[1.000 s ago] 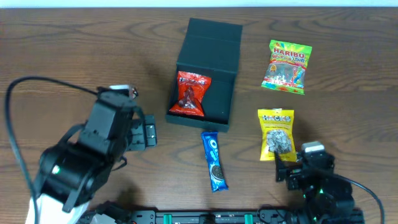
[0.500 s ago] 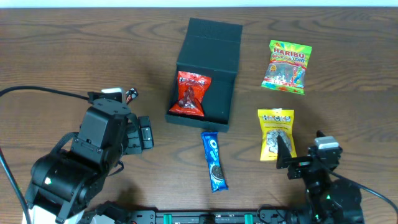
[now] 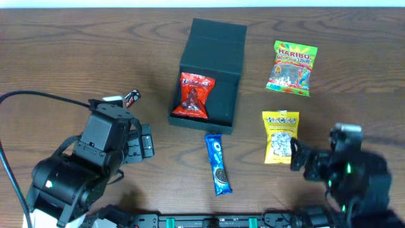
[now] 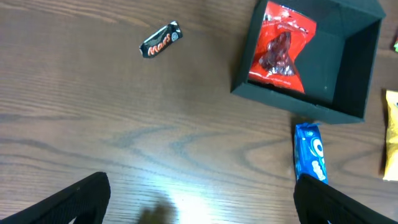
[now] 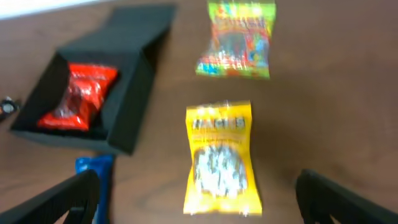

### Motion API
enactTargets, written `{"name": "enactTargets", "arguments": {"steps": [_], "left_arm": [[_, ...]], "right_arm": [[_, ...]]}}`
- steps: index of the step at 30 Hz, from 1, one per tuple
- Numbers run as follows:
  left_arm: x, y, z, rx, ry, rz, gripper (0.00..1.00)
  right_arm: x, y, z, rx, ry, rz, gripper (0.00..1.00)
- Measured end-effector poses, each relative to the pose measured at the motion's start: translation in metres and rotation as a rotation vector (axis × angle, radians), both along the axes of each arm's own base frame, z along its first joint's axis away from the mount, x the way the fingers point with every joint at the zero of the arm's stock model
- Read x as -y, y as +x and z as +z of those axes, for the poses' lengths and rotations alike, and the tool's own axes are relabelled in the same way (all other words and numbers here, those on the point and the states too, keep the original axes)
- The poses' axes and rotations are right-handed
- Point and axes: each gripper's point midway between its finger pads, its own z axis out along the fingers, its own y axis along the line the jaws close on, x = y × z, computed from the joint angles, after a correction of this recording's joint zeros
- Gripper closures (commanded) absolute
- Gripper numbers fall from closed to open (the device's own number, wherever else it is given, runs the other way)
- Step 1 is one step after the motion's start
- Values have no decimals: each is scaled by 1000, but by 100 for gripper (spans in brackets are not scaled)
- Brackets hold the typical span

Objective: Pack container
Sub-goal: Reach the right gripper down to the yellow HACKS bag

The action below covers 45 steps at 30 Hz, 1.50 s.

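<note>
Presently left gripper (image 4: 202, 183) and right gripper (image 5: 198, 180) gape empty, red packet (image 3: 193, 95) inside container (image 3: 224, 90).

HARIBO on green gummy bag (image 3: 291, 67). Mars on small dark bar (image 4: 160, 40). Oreo on blue packet (image 3: 218, 163). Yellow bag (image 3: 280, 137) looks like HACKS.

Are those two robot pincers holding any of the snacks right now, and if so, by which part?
Nothing is held. The left pincer and the right pincer both stand wide open, with nothing gripped between their fingers.
</note>
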Motion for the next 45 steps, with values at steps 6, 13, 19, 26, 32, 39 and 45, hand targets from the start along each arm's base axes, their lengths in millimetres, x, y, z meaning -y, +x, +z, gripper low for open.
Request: {"name": "enactTargets", "arguments": {"steps": [6, 13, 19, 26, 32, 39, 45], "left_arm": [[0, 0, -1, -3, 2, 0, 5], [0, -1, -1, -6, -1, -2, 5], [1, -1, -1, -8, -4, -5, 5], [1, -1, -1, -8, -5, -5, 5], [1, -2, -2, -12, -3, -5, 5], [0, -3, -7, -27, 5, -5, 5], [0, -4, -12, -40, 11, -5, 5]], "right_arm": [[-2, 27, -29, -332, -11, -58, 1], [-3, 43, -85, -608, -68, -44, 1], [-6, 62, -120, -705, -100, -14, 1], [-5, 77, -144, -742, -135, 10, 1], [-20, 80, -152, -750, -132, 196, 1], [-18, 83, -153, -732, -123, 259, 1], [-2, 81, -165, -736, -103, 213, 1]]}}
